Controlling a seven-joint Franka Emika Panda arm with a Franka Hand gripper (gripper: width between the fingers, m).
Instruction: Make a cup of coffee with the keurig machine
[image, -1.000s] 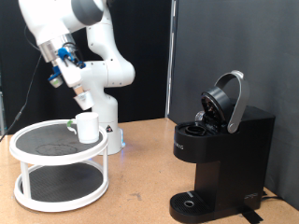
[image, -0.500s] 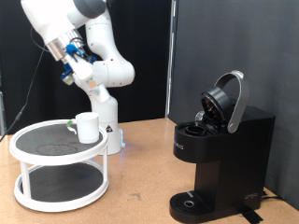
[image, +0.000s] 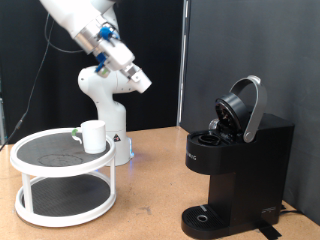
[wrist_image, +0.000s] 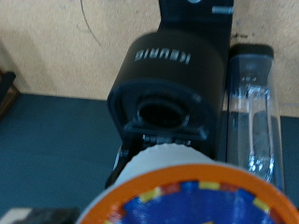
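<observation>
While the white robot arm reaches across the upper middle of the exterior view, the black boxy keurig machine stands at lower right with its domed lid raised; the white two-tier round rack sits at lower left, the plain white ceramic cup on its top shelf; the gripper, high between them, is clamped on an orange-rimmed coffee pod.
</observation>
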